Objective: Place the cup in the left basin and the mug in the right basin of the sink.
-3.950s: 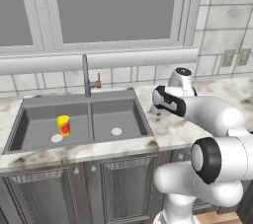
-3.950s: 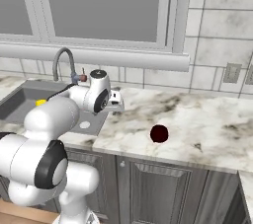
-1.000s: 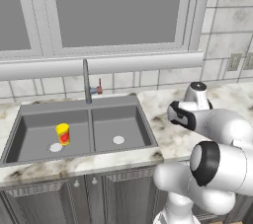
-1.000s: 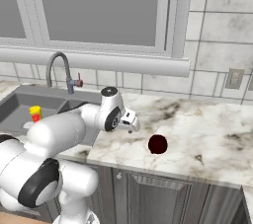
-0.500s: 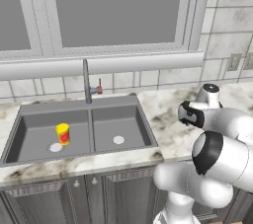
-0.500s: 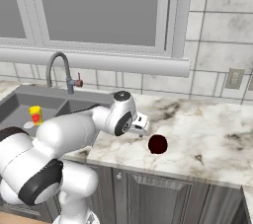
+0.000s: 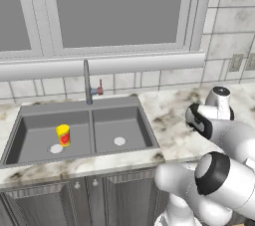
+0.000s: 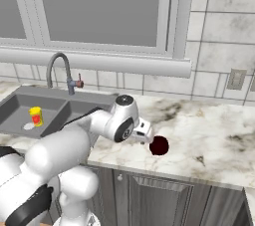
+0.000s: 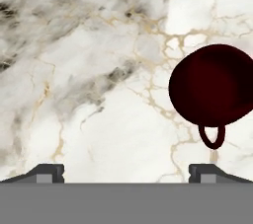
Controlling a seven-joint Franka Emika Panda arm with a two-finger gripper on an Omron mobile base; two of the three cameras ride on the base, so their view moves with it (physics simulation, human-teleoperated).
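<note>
Yellow cup (image 7: pixel 63 135) stands upright in the left basin (image 7: pixel 35 129) beside its drain, so that half looks done. Now the mug (image 8: pixel 159 146), dark maroon, sits on the marble surface (image 8: pixel 214 135), well right of the sink (image 7: pixel 79 131). The gripper (image 8: pixel 146 136) hangs just beside it, jaws spread wide and empty. From the hand camera the mug lies off to one side, handle toward the fingertips (image 9: pixel 206 171), not yet between them — probably needs centring.
</note>
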